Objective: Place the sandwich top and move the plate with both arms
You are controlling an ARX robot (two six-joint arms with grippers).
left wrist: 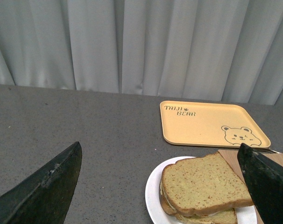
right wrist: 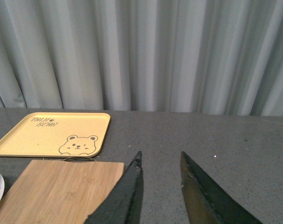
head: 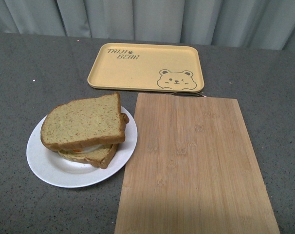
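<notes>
Yellow tray (head: 145,66), bamboo board (head: 196,165) — grey table (head: 21,73)

Matt dark-grey table (head: 30,73), finely speckled, stone-like. Glossy, smooth white plate (head: 45,168), ceramic-looking. Sandwich top (head: 84,122) of porous, grainy tan bread with dark flecks and a darker, smoother crust; same crumb on the lower slice (head: 96,157). Bamboo cutting board (head: 196,165), smooth with a satin sheen and fine lengthwise grain. Yellow tray (head: 138,68), plastic-looking, matt and smooth, printed in dark line. Pale grey cloth curtain (head: 162,19) in soft folds. Black matt fingers on left gripper (left wrist: 160,145) and right gripper (right wrist: 160,152), rough and scuffed along the edges.
</notes>
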